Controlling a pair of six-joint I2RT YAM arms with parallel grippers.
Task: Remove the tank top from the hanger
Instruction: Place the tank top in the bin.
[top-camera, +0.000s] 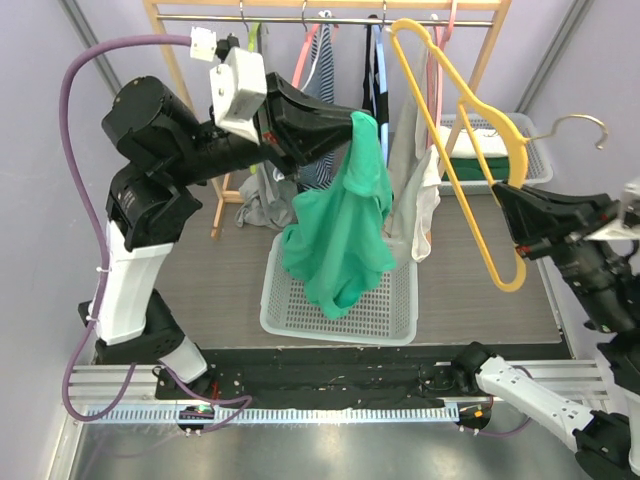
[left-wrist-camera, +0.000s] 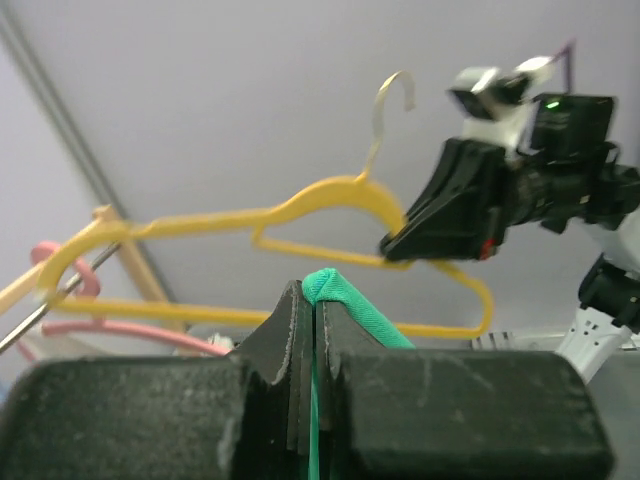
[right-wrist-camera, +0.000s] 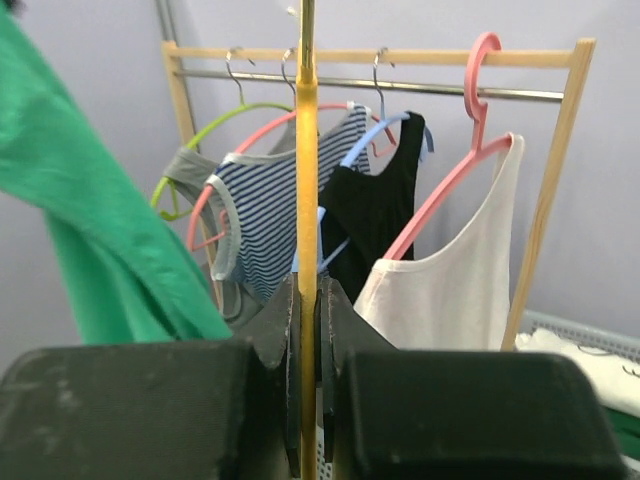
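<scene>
Left claw (left-wrist-camera: 313, 300) clamped on the top (top-camera: 340, 230), which looks soft and light, best pinched at its bunched strap; right claw (right-wrist-camera: 307, 295) clamped on the stiff hanger (right-wrist-camera: 307, 150).

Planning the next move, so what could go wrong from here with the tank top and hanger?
The left end effector pinches only a thin fold of the tank top, which could slip free early and miss the basket. The hanger in the right end effector looks close to the hung tops and could snag them.
</scene>
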